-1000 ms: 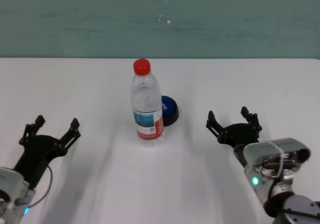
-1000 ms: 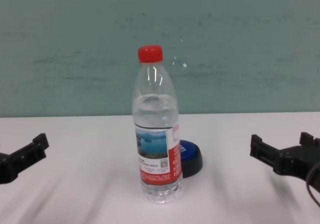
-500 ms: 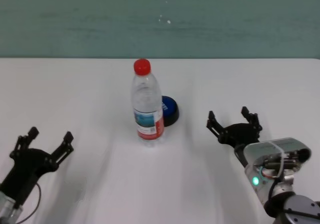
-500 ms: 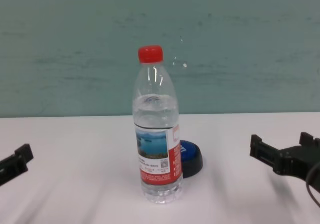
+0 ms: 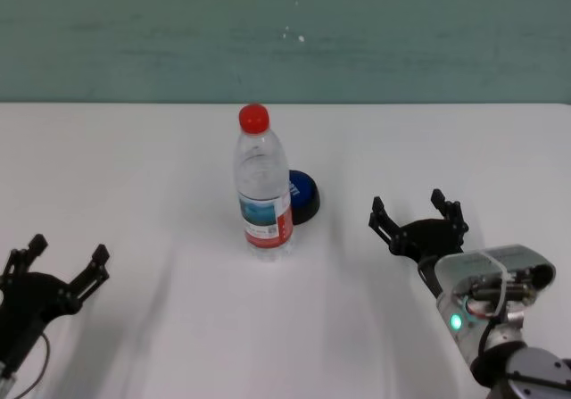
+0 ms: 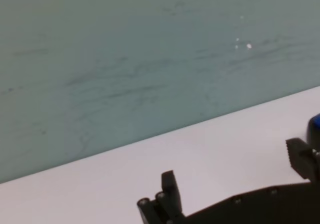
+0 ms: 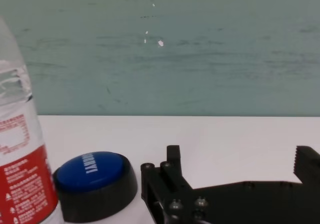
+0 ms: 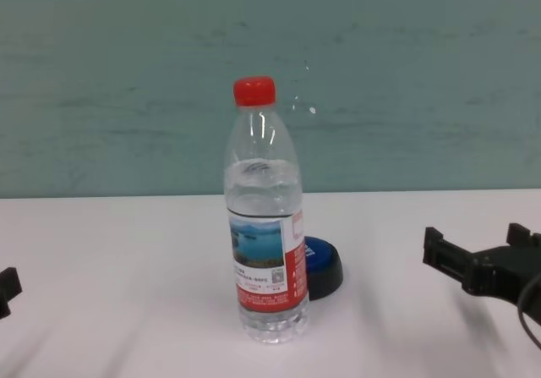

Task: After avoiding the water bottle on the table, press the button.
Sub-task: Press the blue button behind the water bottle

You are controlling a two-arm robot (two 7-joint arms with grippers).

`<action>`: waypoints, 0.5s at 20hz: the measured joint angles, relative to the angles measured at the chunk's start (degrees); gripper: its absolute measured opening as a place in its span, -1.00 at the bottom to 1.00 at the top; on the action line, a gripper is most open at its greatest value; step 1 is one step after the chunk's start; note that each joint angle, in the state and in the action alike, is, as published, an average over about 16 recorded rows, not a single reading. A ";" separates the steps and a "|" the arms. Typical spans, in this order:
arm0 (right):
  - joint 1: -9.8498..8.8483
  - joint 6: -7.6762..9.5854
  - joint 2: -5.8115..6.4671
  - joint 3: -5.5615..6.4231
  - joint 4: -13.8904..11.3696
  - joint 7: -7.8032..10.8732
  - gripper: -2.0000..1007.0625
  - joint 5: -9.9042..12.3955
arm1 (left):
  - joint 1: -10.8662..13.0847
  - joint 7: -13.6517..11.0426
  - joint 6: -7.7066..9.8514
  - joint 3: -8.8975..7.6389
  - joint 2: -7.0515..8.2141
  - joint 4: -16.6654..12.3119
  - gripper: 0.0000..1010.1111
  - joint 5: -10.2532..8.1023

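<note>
The left gripper (image 5: 55,269) has pulled back toward the robot, wide open and empty; the right gripper (image 5: 417,223) waits open beside the button (image 5: 302,196) tucked behind the water bottle (image 5: 263,185); right looks likelier to press.

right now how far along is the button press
Nothing looks done: the button sits untouched behind the upright water bottle. The right gripper hangs open to the button's right, apart from it. The left gripper is open near the table's left front edge. Left: reach around the bottle and press.
</note>
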 joint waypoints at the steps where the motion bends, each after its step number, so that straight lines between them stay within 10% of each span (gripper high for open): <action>1: 0.00 0.00 0.00 0.00 0.00 0.00 0.99 0.00 | -0.40 -0.16 -0.07 -0.07 0.20 0.53 0.98 0.02; 10: 0.00 0.00 0.00 0.00 0.00 0.00 0.99 0.00 | -3.73 -2.22 -0.79 0.66 1.90 4.41 0.98 -0.18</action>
